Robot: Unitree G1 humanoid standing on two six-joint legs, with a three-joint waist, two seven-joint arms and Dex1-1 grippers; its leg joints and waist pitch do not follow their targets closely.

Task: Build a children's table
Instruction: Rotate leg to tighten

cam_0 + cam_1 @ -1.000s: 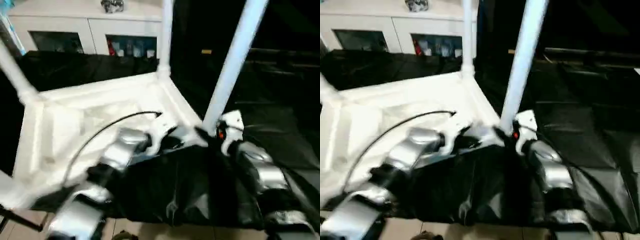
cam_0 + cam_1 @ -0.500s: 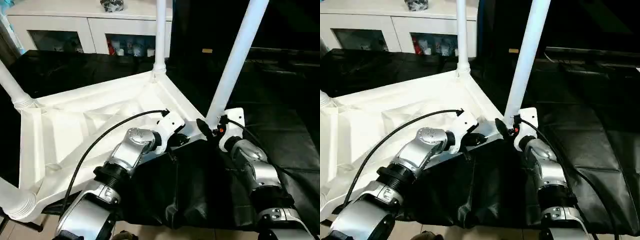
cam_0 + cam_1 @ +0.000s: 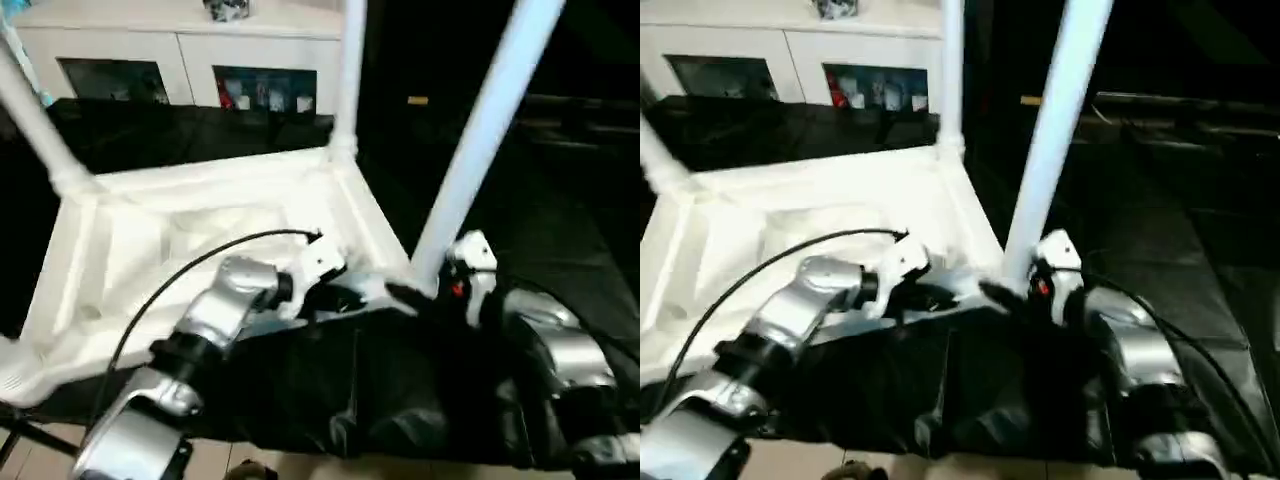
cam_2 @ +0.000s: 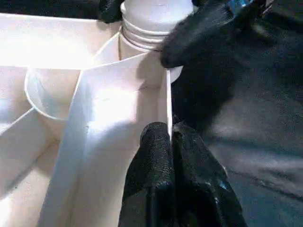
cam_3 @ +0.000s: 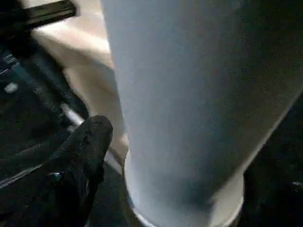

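Now, table: the white children's table [image 3: 200,230] lies upside down on a black-covered surface [image 3: 560,230], legs pointing up.
Near leg: a white leg [image 3: 480,140] stands in the near right corner socket.
Left gripper [image 4: 169,142]: clenched on the table's raised rim, just beside that socket.
Right gripper [image 3: 420,298]: one black finger [image 5: 85,142] beside the leg's base; clamped or released, cannot tell.
Background: white cabinet [image 3: 170,60] beyond the far edge.

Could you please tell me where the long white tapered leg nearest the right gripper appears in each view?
Left eye view: long white tapered leg, slanting up right of centre.
Right eye view: same, centre-right.
Left wrist view: its ribbed base.
Right wrist view: close up.
Shared landmark: white plastic tabletop's corner socket.
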